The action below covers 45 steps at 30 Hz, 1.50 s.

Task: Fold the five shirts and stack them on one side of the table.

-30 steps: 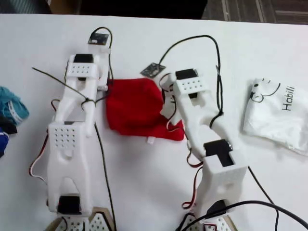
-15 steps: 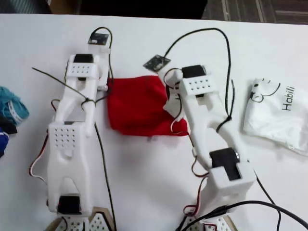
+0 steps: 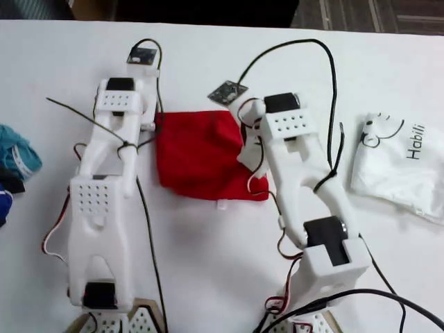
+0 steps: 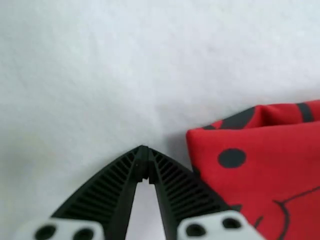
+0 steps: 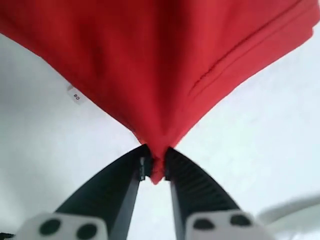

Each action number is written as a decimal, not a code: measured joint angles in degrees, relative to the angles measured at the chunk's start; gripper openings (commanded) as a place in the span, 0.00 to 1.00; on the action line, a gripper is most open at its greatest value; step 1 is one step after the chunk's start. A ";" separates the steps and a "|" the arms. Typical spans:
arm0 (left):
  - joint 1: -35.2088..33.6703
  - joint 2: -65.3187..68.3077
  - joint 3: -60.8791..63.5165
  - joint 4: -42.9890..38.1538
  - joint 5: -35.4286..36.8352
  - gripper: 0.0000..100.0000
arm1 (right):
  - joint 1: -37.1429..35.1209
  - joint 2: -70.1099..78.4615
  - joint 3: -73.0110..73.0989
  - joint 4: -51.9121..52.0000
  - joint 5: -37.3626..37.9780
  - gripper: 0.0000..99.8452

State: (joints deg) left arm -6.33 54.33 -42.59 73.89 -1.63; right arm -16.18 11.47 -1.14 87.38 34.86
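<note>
right gripper [image 5: 153, 169], jaws pinched on a corner of the red shirt [image 3: 198, 156] between the arms, has dragged it slightly toward the white shirt [image 3: 402, 166], so stacking probably begins; left gripper [image 4: 144, 167], jaws closed and empty, beside it

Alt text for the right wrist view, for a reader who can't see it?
The right hand is shut on a corner of the red shirt, pinching the fabric between its black fingers. The shirt fans out over the white table, with a small white tag at one edge.
</note>
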 measured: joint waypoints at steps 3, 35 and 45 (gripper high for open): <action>0.00 0.00 0.00 0.00 0.00 0.03 | 0.00 0.00 0.00 1.93 -0.09 0.02; 0.00 0.00 0.00 0.00 0.00 0.03 | 0.18 -8.97 -7.03 -11.52 -3.08 0.24; 0.00 0.00 0.00 0.00 0.00 0.03 | 4.22 19.34 -18.29 -16.00 -4.92 0.24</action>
State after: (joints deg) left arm -6.33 54.33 -42.59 73.89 -1.63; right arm -11.96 30.81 -19.43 71.38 29.93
